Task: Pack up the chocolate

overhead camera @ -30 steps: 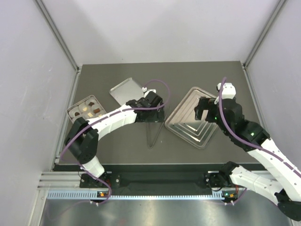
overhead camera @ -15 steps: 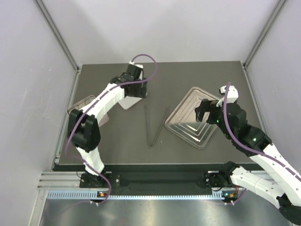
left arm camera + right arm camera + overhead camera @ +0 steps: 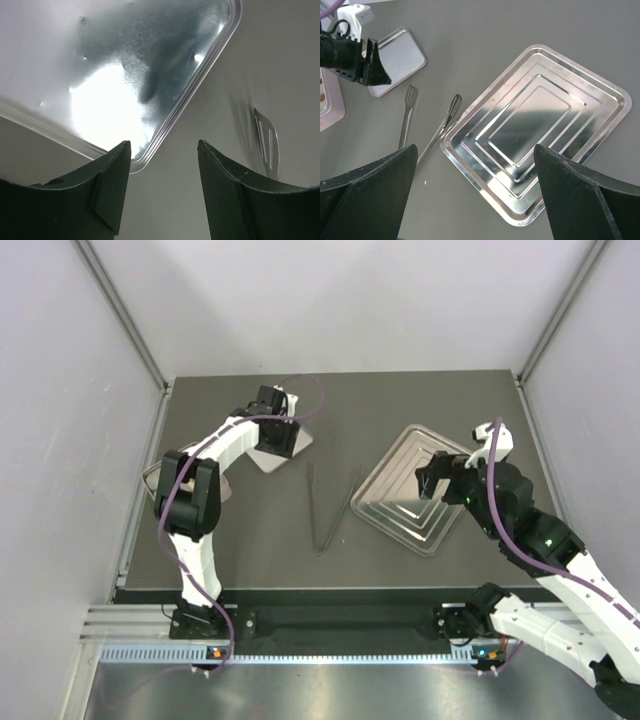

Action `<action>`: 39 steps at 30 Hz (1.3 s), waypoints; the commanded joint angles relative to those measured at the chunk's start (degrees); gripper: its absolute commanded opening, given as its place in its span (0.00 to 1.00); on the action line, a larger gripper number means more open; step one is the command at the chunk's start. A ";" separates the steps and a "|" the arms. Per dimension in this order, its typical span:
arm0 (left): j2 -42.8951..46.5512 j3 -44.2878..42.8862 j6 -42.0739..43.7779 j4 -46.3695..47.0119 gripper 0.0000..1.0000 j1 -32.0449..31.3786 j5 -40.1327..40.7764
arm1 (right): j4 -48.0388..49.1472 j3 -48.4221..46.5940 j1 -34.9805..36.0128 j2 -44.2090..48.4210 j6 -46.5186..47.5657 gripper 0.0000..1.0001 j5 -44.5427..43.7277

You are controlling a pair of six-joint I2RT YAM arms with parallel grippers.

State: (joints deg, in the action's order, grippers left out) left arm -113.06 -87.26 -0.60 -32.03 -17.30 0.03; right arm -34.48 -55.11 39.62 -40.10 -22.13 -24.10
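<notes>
**The left gripper [image 3: 162, 145] goes for the small metal lid [image 3: 125, 75].**
Its fingers are apart and hold nothing, right over the lid's corner. The lid is thin and flat, so it should pinch the rim straight and gently. The right gripper [image 3: 475, 147] hangs wide open over the big tray [image 3: 600, 100]. The chocolate is likely in the box [image 3: 332, 107] at the left edge, too hidden to see.

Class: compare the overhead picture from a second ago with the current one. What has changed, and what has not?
The left gripper swung from above the tongs back and leftward, and now hangs over the small metal lid, fingers apart, holding nothing. The right gripper barely shifted. The tongs, the lid and the large tray lie as before.
</notes>
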 commanded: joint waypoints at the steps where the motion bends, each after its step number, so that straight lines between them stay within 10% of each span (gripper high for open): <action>1: 0.12 1.04 3.06 6.10 0.61 0.07 -2.58 | 2.31 0.53 0.81 0.72 -0.02 0.99 0.19; 17: -6.56 0.95 0.86 6.28 0.46 -0.02 -1.44 | 2.22 0.80 0.81 1.16 -0.46 1.00 0.19; 31: -2.70 2.10 -3.26 5.49 0.00 -0.45 3.13 | 5.03 -0.08 0.81 -2.78 -1.86 1.00 2.12; 39: 7.65 -3.61 -4.41 1.62 0.00 -0.37 -4.85 | 11.35 -9.13 0.81 -10.78 1.47 1.00 2.56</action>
State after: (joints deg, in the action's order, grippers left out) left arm -114.34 -86.56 -3.60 -29.61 -17.80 0.21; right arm -30.74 -58.15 39.62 -49.45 -22.48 -22.37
